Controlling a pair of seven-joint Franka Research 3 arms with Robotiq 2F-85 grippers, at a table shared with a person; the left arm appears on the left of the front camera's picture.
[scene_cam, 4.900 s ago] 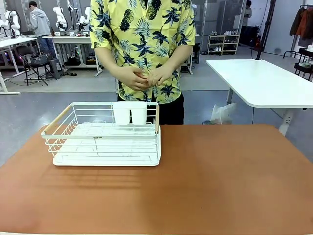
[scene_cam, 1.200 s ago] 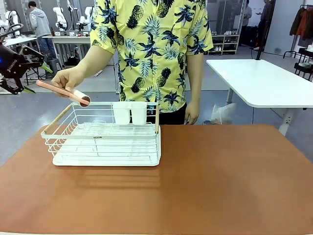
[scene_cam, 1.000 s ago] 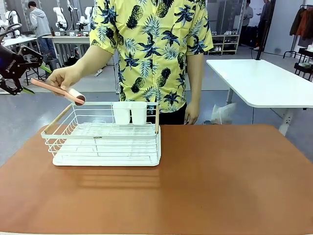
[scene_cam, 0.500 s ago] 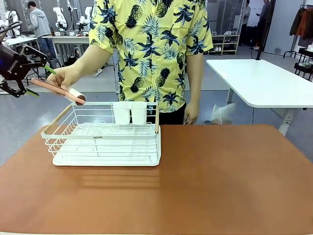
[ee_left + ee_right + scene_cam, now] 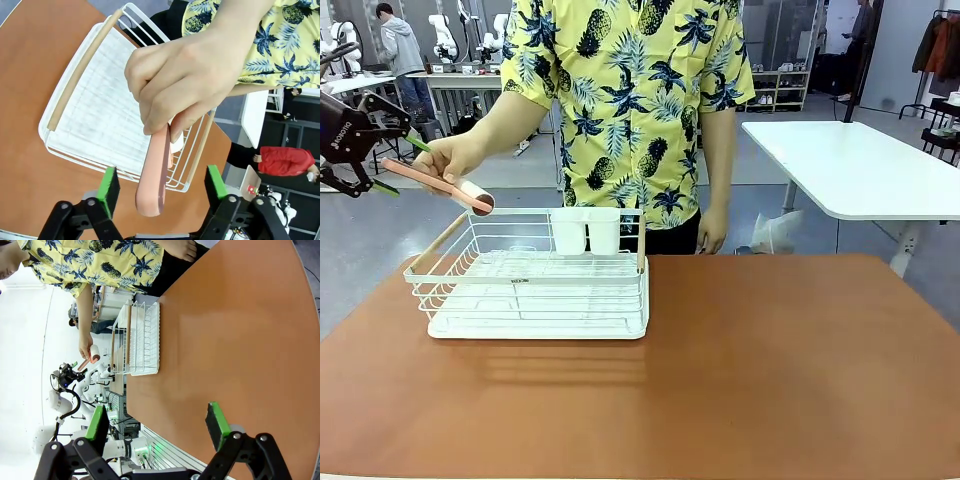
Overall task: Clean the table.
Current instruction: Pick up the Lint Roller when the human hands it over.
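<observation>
- The person's hand (image 5: 450, 158) grips a pink-handled lint roller (image 5: 435, 182) near its white roll, above the left rim of the white dish rack (image 5: 535, 283). The free handle end points outward at the left gripper (image 5: 400, 165), so this is judged to be a handover.
- The left gripper hangs off the table's far left corner, jaws wide apart. The handle end lies between the green pads (image 5: 108, 185), clear of both, and nothing is clamped.
- The right gripper (image 5: 157, 424) hangs above the table (image 5: 770, 370), fully spread and empty.
- The table carries the rack near its far left corner.
</observation>
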